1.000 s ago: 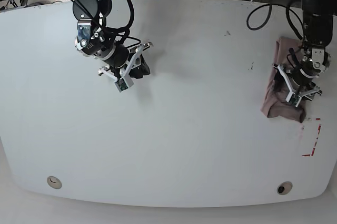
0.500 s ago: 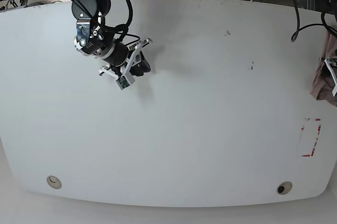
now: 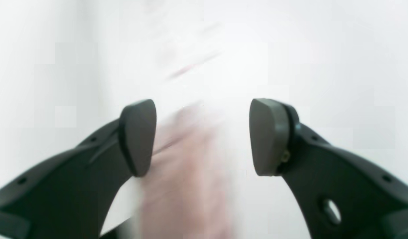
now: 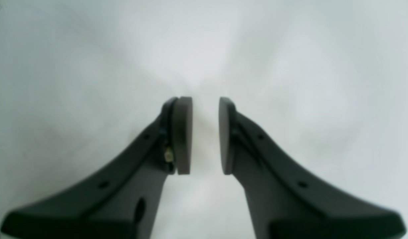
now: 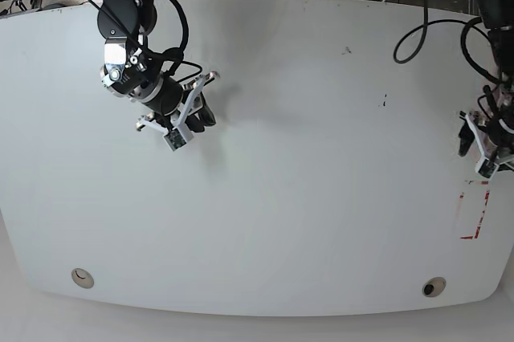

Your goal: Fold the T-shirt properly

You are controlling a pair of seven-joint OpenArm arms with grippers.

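Observation:
The T-shirt (image 3: pixel 187 172) shows in the left wrist view as a blurred mauve-pink strip beyond the fingers, close to the left pad. My left gripper (image 3: pixel 202 136) stands wide open with nothing clamped between its pads. In the base view this gripper (image 5: pixel 482 143) hangs at the table's far right edge, and I cannot make out the shirt there. My right gripper (image 4: pixel 205 134) has its pads a narrow gap apart, with only bare table between them. In the base view it (image 5: pixel 202 113) hovers over the table's upper left part.
The white table (image 5: pixel 281 197) carries red tape marks (image 5: pixel 474 209) near the right edge and a small dark mark (image 5: pixel 384 101). Two round holes (image 5: pixel 82 278) (image 5: pixel 434 287) sit near the front edge. Cables (image 5: pixel 401 37) trail along the back.
The shirt that lay folded at the table's right side is gone from that spot. The left arm swung off to the right and back. The right arm drifted slightly left.

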